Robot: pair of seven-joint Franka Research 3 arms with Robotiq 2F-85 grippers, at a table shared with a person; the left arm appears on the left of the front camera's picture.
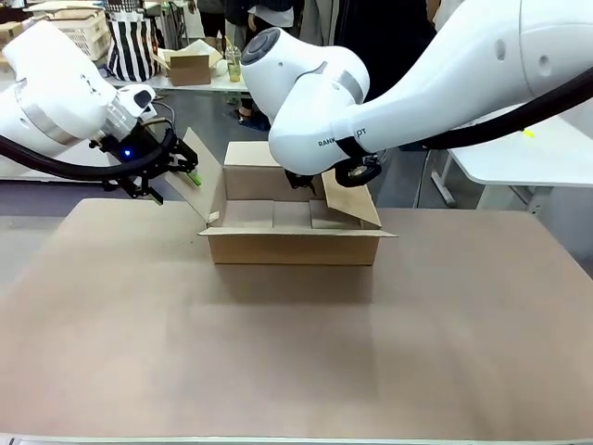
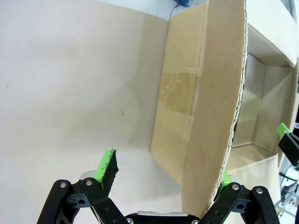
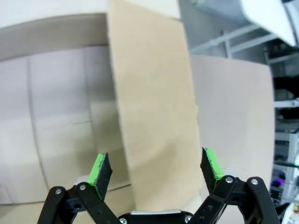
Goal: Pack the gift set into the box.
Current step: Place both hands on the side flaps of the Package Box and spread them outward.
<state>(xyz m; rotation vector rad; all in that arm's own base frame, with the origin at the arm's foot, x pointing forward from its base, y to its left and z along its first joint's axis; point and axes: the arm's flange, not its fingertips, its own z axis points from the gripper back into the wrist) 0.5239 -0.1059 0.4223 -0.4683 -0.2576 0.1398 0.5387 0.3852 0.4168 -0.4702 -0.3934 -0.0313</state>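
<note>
The box [image 1: 295, 222] sits mid-counter toward the far side, flaps up, inside looks bare cardboard. The counter [image 1: 296, 352] has a plain brown top w/ nothing else on it. Left tool [image 1: 182, 165] is spread wide around the box's left flap [image 2: 210, 107], pads not touching afaict. Right tool [image 3: 156, 170] is also wide, straddling the right flap [image 3: 154, 116]. In the bg there's a white side table [image 1: 528, 153], a smaller cardboard box [image 1: 190, 65] and a striped bag [image 1: 130, 42].
</note>
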